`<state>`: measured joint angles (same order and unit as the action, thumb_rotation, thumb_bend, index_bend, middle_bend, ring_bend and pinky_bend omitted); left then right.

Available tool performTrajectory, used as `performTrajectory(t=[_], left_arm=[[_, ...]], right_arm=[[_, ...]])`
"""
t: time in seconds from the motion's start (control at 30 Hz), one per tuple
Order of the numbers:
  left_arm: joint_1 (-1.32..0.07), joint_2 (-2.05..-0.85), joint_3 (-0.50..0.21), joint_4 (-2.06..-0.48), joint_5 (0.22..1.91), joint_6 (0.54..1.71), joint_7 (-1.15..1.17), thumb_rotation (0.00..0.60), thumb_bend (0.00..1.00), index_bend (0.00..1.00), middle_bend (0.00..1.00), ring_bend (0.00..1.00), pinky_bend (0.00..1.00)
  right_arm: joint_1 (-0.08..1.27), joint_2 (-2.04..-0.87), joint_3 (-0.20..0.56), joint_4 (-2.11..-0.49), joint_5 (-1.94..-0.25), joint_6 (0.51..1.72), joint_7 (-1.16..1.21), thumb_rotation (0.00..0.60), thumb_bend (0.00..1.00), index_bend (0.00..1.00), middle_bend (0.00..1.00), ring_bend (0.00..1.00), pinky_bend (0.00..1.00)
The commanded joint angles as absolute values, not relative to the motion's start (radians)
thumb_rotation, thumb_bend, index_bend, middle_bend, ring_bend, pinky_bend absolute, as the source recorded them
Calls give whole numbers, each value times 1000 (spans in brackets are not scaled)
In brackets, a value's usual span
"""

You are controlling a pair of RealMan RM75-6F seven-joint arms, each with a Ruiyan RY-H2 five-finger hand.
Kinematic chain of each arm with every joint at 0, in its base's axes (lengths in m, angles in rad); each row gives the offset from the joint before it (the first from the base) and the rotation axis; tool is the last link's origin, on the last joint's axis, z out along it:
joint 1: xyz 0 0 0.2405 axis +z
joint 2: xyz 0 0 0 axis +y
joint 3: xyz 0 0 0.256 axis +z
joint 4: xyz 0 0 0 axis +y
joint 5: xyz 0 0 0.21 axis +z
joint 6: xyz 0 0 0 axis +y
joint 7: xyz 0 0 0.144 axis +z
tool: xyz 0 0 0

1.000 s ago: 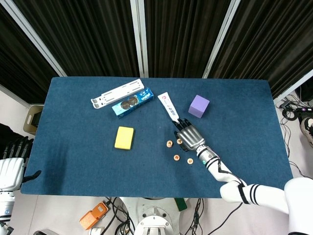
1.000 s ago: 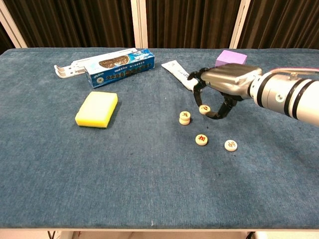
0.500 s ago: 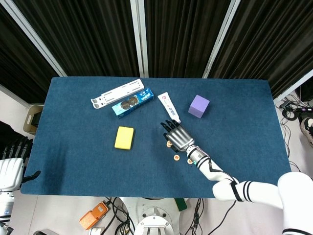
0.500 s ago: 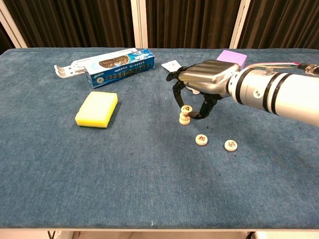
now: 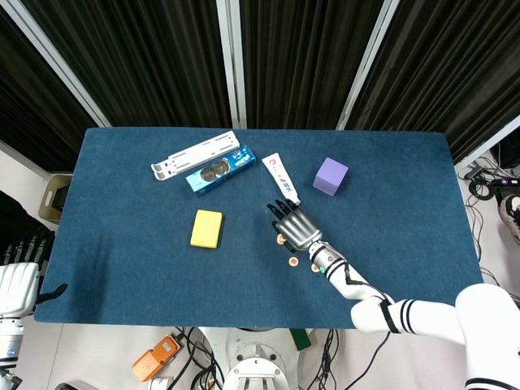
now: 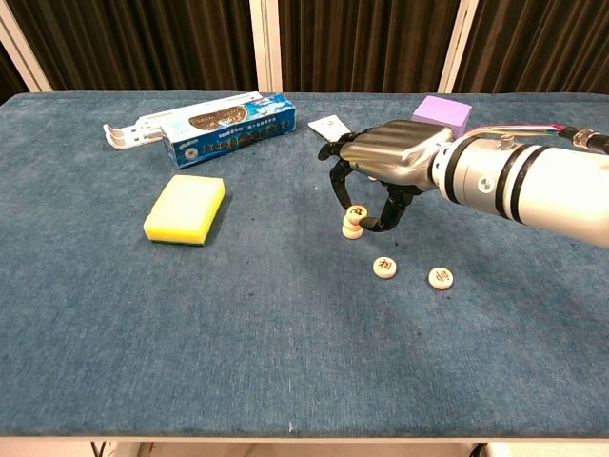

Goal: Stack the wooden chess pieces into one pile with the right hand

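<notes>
Under the fingertips of your right hand point(image 6: 392, 157) sits the chess-piece stack point(image 6: 353, 227), and a top piece point(image 6: 357, 212) is pinched between thumb and a finger directly on that stack; whether it already rests fully on the piece below, you cannot tell from either view. The other fingers point(image 6: 335, 150) reach out past the stack, extended and slightly apart. Just on the wrist side of your fingers, two loose pieces lie flat on the blue table point(image 6: 238, 333): one piece point(image 6: 384, 268) close below the stack, another piece point(image 6: 440, 278) further toward your forearm, the two apart from each other. Beyond your knuckles lies the white tube point(image 6: 329, 127), partly hidden by the hand, and the purple cube point(image 6: 442, 111) sits behind the wrist. Well away from your fingertips, off to the left side, are the yellow sponge point(image 6: 186, 208), the blue box point(image 6: 226, 128) and the white rack point(image 6: 152, 124) touching it. Your left hand point(image 5: 18, 280) hangs off the table edge in the head view, fingers pointing up, holding nothing visible.
</notes>
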<state>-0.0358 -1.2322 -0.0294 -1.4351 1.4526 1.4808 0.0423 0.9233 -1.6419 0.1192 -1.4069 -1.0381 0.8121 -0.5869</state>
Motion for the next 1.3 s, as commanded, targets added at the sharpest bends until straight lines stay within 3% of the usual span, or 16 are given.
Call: performTrajectory(t=[0.03,0.63,0.83,1.03,1.3], left_arm=[[-36,-1233,-30,-1434,1452,1481,42,600,0,75,7,0,0],[-35,-1234,-29,-1431,1450,1478,39,600,0,75,7,0,0],[-34,-1235,-30,-1425,1448,1478,34,600,0,76,7,0,0],[-38,-1239,-30,-1423,1454,1477,32,600,0,76,7,0,0],[-36,-1239,-28,-1429,1461,1485,35,600,0,75,7,0,0]], right_arm=[[924,-1642,117,-1407,-1038,814,-585,600,530,509,116,76,139],[929,-1639,103,-1413,-1045,823,-582,600,530,467,116,76,139],[894,-1601,98,-1474,-1121,894,-536,600,526,458,116,76,139],[839,-1531,6,-1564,-1279,951,-512,600,329,474,115,46,117],[800,-1544,-65,-1527,-1367,958,-545,600,315,475,34,0,28]])
